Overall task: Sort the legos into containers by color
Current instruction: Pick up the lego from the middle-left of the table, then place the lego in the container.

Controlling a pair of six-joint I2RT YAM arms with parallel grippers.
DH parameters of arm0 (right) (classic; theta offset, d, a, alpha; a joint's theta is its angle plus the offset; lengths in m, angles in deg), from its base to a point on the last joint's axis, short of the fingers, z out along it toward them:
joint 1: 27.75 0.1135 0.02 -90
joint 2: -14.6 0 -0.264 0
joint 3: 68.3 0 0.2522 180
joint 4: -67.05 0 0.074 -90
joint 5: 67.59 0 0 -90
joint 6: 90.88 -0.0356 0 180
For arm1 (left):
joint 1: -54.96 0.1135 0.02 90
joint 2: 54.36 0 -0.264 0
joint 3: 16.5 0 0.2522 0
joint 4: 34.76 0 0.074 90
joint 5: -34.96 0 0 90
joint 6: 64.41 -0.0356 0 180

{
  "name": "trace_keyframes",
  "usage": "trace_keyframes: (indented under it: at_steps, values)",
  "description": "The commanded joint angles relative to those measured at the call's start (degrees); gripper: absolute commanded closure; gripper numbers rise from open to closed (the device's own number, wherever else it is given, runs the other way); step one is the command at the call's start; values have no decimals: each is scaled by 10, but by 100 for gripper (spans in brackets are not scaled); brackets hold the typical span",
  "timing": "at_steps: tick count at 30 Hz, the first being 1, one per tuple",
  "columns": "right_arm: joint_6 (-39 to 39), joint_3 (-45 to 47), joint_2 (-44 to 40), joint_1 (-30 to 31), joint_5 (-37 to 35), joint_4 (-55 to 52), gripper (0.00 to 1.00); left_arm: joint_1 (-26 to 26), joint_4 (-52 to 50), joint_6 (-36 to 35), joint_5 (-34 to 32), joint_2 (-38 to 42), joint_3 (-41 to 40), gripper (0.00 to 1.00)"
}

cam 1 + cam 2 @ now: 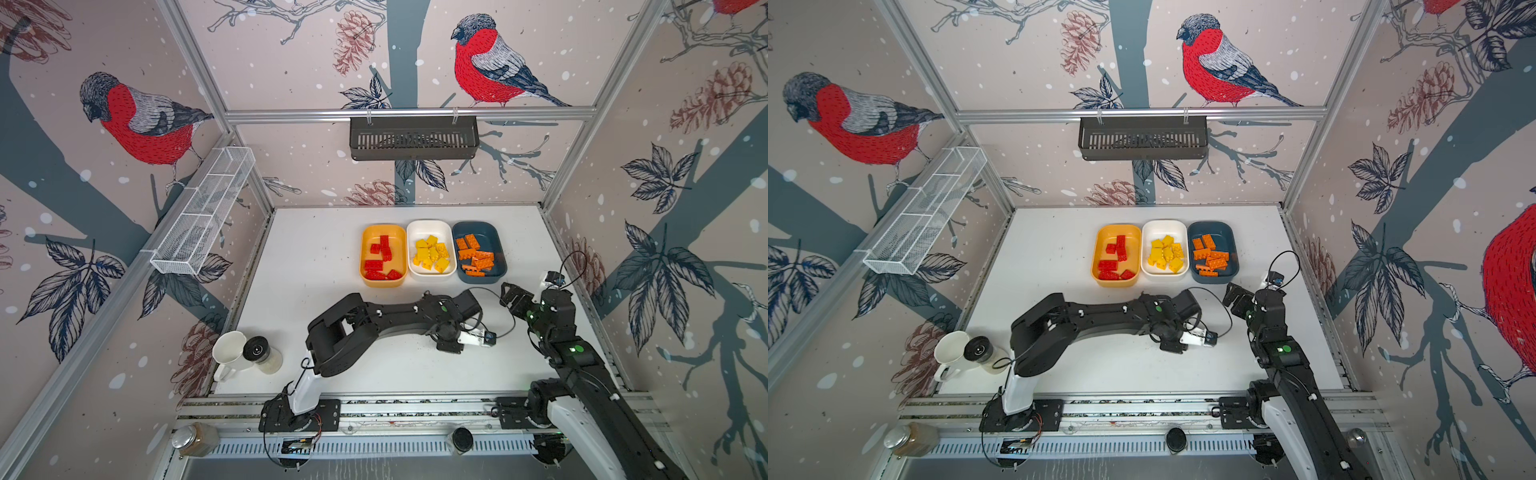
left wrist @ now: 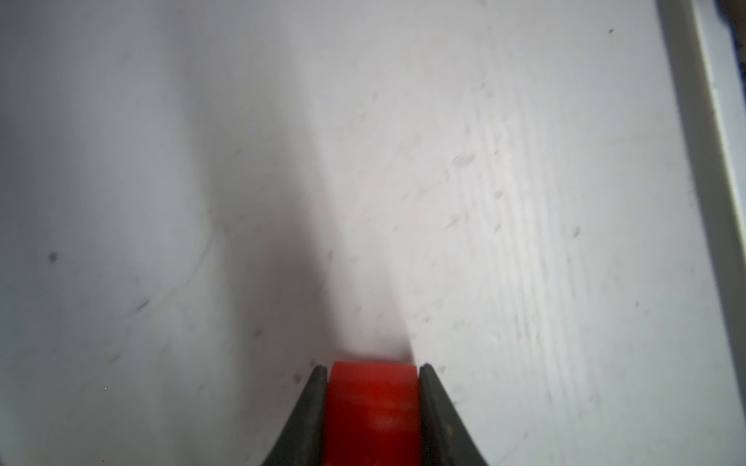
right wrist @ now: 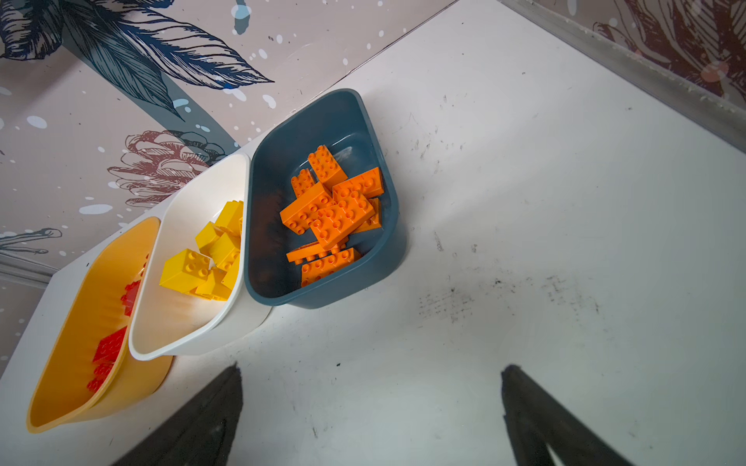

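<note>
White tabletop looked cleared of loose pieces. I had left gripper clamped on small red studded plastic brick, seemingly the last, not yet in yellow-orange plastic tray; right gripper gaped empty.

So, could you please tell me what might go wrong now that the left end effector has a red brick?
1. The left end effector is shut on the red brick, which is smooth plastic; it might slip out in transit.
2. The yellow-orange tray with the other red bricks stands close beside the white tray; an off-centre release could land among the yellow bricks.
3. The open right end effector hovers nearby; the two could collide as the left lifts.
</note>
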Motion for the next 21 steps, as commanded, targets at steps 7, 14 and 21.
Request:
trace_keyframes:
  at_steps: [7,14,21]
  values:
    - [15,-18,34,-1,-6,28,0,96,137,129,6,135,-77,76]
    - [26,-17,50,-1,-13,63,0,238,369,238,-137,252,-200,76]
    - [68,-22,118,-46,-149,149,1,327,393,338,-215,195,-189,69]
